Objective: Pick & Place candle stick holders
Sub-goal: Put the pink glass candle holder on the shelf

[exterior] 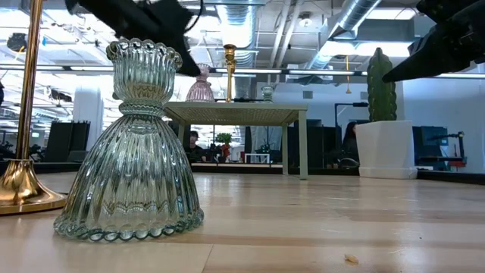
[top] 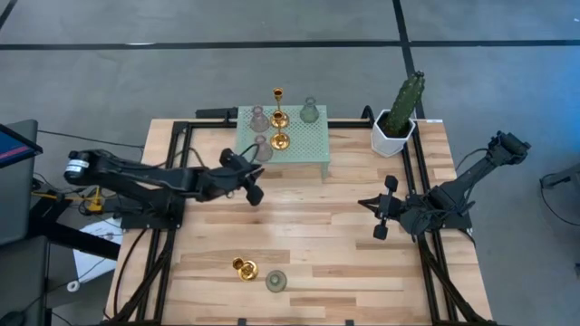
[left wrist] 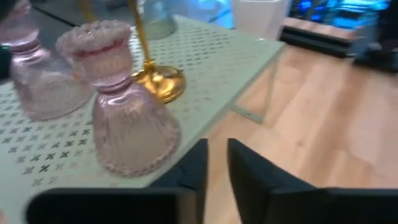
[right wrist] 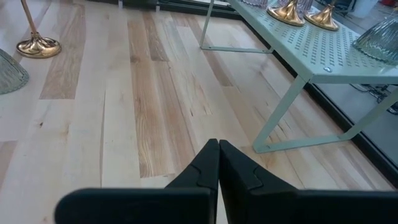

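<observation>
Five candle stick holders stand on the mint green stand (top: pixel 304 138): two pink (top: pixel 263 148) (top: pixel 258 118), two gold (top: pixel 279 139) (top: pixel 279 110) and one sage green (top: pixel 310 110). A gold holder (top: pixel 245 268) and a sage green holder (top: pixel 276 281) stand on their bases near the table's front edge. They loom large in the low view, the green one (exterior: pixel 132 152) beside the gold one (exterior: pixel 26 114). My left gripper (top: pixel 255 192) hovers just off the stand's near left corner. In its wrist view (left wrist: pixel 217 163) it is empty, with a narrow gap between the fingers, and the nearer pink holder (left wrist: pixel 124 106) is close ahead. My right gripper (top: pixel 365 204) (right wrist: pixel 219 163) is shut and empty above the table's right side.
A cactus in a white pot (top: pixel 395 118) stands at the table's far right, beside the stand. Bare wood lies between the stand and the two front holders. Black frame rails run along the table's left (top: pixel 172 181) and right (top: pixel 421 172) sides.
</observation>
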Available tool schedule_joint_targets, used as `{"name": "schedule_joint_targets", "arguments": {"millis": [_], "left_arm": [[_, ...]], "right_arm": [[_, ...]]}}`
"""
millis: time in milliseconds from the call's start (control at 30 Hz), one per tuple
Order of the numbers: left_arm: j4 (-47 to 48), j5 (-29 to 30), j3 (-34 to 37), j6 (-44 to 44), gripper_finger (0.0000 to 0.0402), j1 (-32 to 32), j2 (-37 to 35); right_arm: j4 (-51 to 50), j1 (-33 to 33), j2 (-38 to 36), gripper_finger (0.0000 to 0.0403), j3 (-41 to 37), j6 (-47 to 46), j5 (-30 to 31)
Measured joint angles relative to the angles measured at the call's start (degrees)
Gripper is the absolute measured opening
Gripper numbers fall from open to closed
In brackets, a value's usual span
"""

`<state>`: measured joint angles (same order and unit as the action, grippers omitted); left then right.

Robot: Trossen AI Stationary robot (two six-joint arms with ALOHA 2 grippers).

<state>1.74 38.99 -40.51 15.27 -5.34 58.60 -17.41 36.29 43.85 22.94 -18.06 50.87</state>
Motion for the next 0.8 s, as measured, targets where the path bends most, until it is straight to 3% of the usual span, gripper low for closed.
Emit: {"name": "schedule_joint_targets", "arguments": {"millis": [133,300,800], "left_arm": [[-5.5,3.3,0.0,0.0,0.0008,0.1,4.6],[-12.4,4.2,0.0,-1.3,0.0005,1.7,8.7],[-13.3,7.5,0.0,-1.8,0.0002,7.3,10.1]], "right_arm": [[0.0,0.0,0.0,0.0000,0.0,0.0,0.0],[0.0,0.0,0.0,0.0000,0.0,0.0,0.0],[-0.1,0.0,0.0,0.0000,0.0,0.0,0.0]]}}
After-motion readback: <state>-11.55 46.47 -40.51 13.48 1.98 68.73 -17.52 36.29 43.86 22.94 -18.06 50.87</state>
